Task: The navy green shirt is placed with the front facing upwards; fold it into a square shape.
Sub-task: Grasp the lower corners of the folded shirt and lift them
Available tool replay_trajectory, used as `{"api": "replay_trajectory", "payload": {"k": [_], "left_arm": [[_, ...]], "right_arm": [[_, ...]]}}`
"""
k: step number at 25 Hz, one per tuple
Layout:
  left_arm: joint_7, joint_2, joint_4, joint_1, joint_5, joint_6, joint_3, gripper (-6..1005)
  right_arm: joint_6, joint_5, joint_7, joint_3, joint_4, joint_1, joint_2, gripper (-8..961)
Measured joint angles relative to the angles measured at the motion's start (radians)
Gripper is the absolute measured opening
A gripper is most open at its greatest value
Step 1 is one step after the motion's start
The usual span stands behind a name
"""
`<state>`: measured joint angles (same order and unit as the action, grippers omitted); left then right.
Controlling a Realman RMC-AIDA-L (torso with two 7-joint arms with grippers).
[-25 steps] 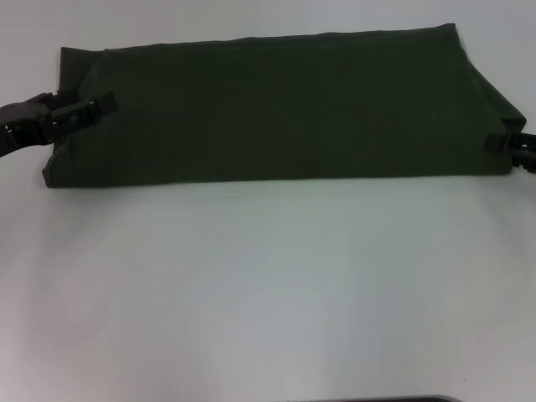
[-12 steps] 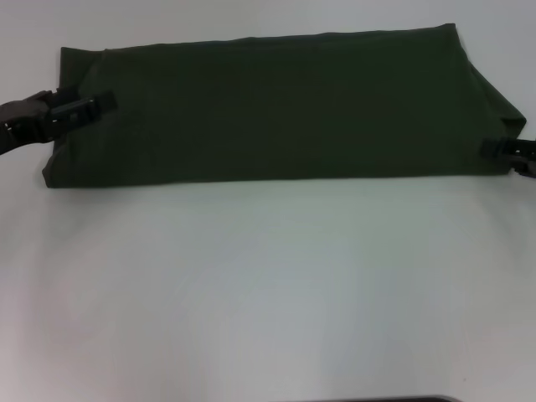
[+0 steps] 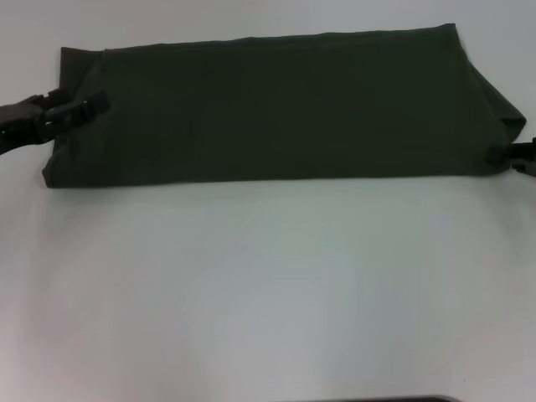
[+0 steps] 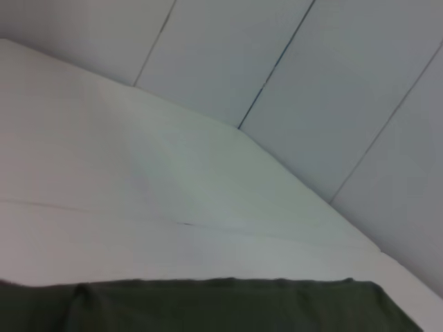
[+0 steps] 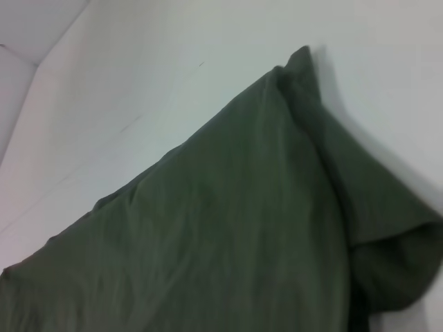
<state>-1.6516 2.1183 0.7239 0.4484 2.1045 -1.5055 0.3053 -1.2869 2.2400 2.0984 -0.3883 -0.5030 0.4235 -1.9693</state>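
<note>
head view shows both pincers; right wrist only shirt (image 5: pixel 228 221) folds.

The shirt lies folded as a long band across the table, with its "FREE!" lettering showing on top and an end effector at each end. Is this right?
Not quite. In the head view the navy green shirt shows only plain fabric on top; no lettering is visible. The rest holds: a long band on the table, left end effector and right end effector at its ends.

Lab-type setup; plain white table (image 3: pixel 268 285), panelled wall (image 4: pixel 311 76).
</note>
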Motion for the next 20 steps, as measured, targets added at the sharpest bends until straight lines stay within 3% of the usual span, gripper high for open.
{"api": "replay_trajectory", "payload": {"k": [6,20], "left_arm": [[-0.001,0.000,0.001,-0.004,0.067,0.057,-0.005,874],[-0.064,-0.025,0.032,-0.020,0.221,0.035,-0.010,861]], "right_arm": [[0.008,-0.002,0.000,0.000,0.000,-0.002,0.002,30],[0.002,-0.002,0.000,0.000,-0.009,0.000,0.013,14]]}}
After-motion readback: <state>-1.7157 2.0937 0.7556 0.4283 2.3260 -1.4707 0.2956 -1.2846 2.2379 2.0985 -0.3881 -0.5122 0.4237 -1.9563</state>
